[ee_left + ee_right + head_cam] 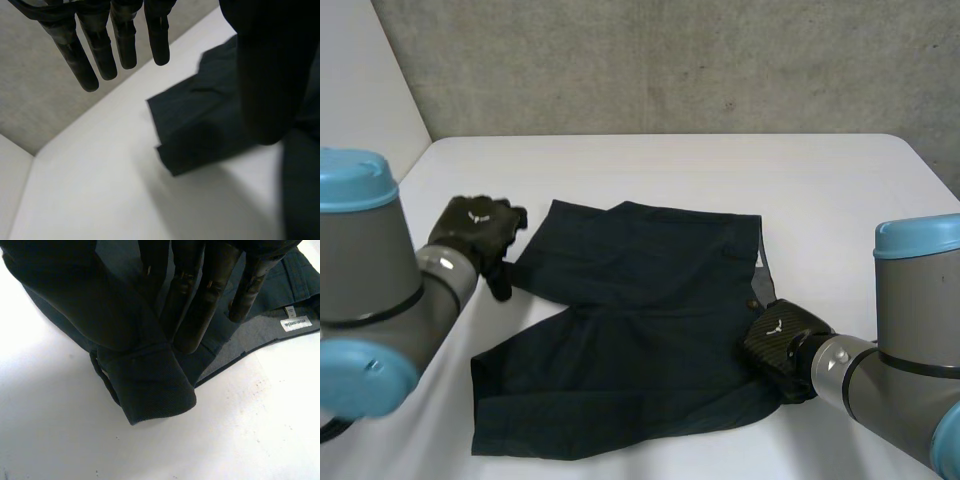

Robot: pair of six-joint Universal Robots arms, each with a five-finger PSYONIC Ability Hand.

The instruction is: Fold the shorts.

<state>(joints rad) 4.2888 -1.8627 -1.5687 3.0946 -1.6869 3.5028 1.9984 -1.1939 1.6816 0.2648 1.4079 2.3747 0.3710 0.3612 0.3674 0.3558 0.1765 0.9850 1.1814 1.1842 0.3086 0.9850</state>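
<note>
The dark navy shorts (pixel 640 330) lie spread flat on the white surface (pixel 670 170), not yet folded, with both legs running towards the left hand (pixel 475 232) and the waistband (pixel 150 385) at the right hand (pixel 778 345); that layout gives each arm one end of the garment to work.

The right hand sits on the waistband edge; its fingers (pixel 192 315) lie straight over the cloth and its thumb (pixel 65 295) closes against them, so a thick fold of waistband appears pinched between the two and bulges out just past the fingertips; a white label (pixel 296 323) shows on the inner side of the band, beside those fingers, where the edge is turned up. This grip probably serves to lift that end and carry it across.

The left hand moves through the air with its fingers (pixel 102 50) straight, spread and holding nothing; the hem corner of one leg (pixel 200 125) lies on the surface just beyond the fingertips, untouched. I judge that it is passing that corner on its way to take the other leg's hem, so both ends can be moved together.
</note>
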